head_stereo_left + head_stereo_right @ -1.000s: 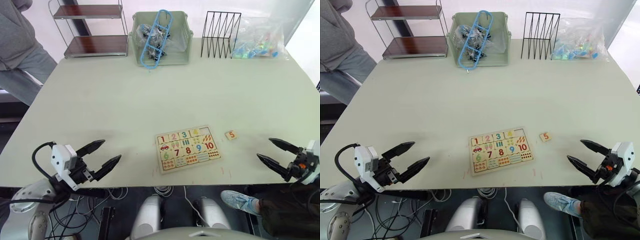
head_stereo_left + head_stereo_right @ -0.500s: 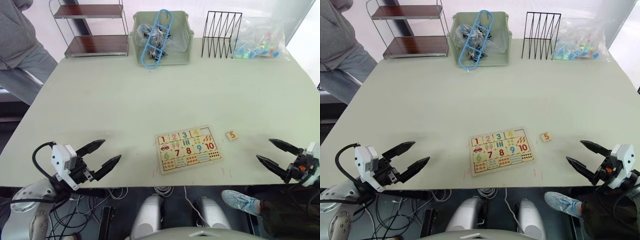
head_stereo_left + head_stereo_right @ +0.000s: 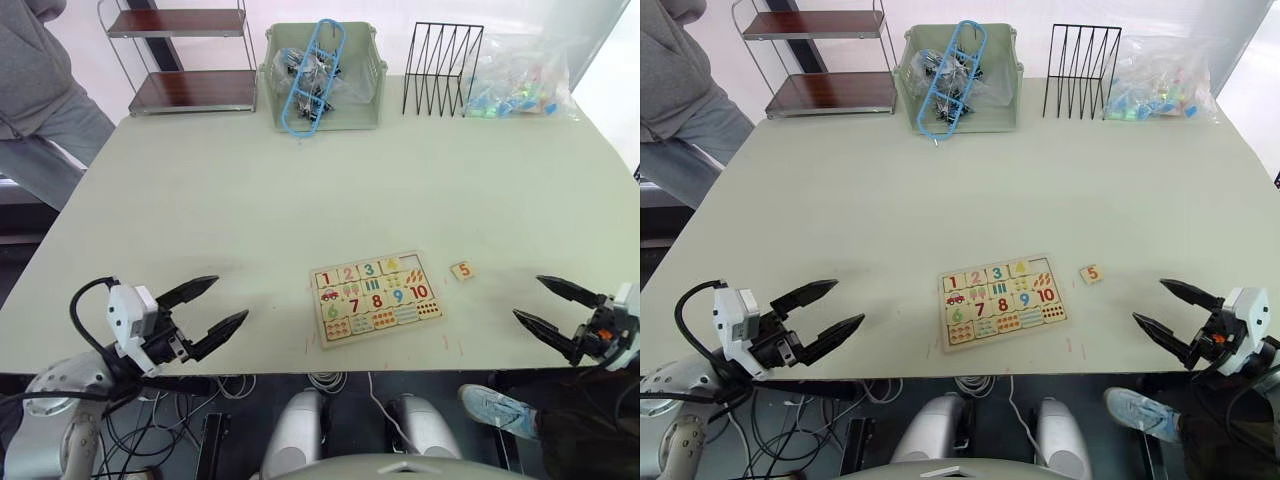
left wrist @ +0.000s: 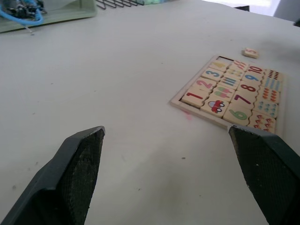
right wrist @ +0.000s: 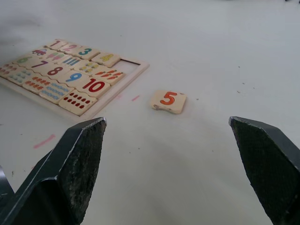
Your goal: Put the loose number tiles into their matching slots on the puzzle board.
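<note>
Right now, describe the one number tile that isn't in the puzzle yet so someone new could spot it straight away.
Find the wooden puzzle board near the front edge of the pale table. Just off its right side, toward the right gripper, a small square pale-wood tile lies flat on the bare tabletop. It bears an orange-red 5 and is the only tile outside the board; the board's top right slot is open.
</note>
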You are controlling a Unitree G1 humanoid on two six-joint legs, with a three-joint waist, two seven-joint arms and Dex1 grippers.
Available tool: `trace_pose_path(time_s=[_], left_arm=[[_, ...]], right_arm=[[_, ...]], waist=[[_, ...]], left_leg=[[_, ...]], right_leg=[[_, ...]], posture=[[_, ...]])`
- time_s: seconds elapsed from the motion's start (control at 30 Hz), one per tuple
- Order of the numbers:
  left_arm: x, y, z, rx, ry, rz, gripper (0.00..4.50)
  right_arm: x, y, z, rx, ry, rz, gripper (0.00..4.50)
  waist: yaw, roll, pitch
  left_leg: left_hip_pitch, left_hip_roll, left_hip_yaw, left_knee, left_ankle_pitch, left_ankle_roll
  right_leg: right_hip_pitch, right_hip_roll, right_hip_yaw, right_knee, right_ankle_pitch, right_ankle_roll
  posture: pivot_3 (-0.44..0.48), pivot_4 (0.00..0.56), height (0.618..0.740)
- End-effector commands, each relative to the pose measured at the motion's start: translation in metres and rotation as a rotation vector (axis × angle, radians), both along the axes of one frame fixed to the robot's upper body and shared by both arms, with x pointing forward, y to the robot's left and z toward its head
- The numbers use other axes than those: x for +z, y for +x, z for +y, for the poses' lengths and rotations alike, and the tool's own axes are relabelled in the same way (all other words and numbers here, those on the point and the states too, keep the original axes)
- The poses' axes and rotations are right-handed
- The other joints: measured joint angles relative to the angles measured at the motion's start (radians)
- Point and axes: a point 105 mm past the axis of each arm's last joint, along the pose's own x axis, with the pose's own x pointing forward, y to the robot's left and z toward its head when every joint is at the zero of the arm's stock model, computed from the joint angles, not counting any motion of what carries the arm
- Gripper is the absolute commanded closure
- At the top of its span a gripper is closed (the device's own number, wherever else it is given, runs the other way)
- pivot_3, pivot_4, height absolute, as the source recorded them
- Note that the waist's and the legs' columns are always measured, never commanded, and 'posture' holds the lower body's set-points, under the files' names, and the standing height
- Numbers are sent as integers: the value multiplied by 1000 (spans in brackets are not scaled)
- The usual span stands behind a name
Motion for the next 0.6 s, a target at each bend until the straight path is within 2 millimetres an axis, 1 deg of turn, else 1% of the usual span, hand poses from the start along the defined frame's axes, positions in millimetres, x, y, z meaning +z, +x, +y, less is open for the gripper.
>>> trace_pose_path(time_s=[0.03,0.23,0.37,0.6], left_arm=[[9,0,-7,-66,10,-37,0],[16,2,-20,-166,8,-52,0],[21,0,-31,-278,17,-54,0],[29,-1,-41,-385,15,-63,0]], right_arm=[[14,5,-2,44,-24,-45,109],[24,25,3,175,-84,-46,109],[33,51,14,303,-182,-30,109],[36,76,29,454,-301,30,109]], waist=[[0,0,0],[-3,0,0],[-10,0,0],[-4,1,0]], left_leg=[[0,0,0,0,0,0],[0,0,1,1,0,0],[2,0,3,1,0,0],[-1,0,2,1,0,0]], right_leg=[[0,1,0,0,0,0],[0,3,0,0,0,0],[0,4,0,1,0,1],[-1,4,-2,1,1,1]], posture=[[0,150,740],[0,150,740],[0,150,740],[0,150,740]])
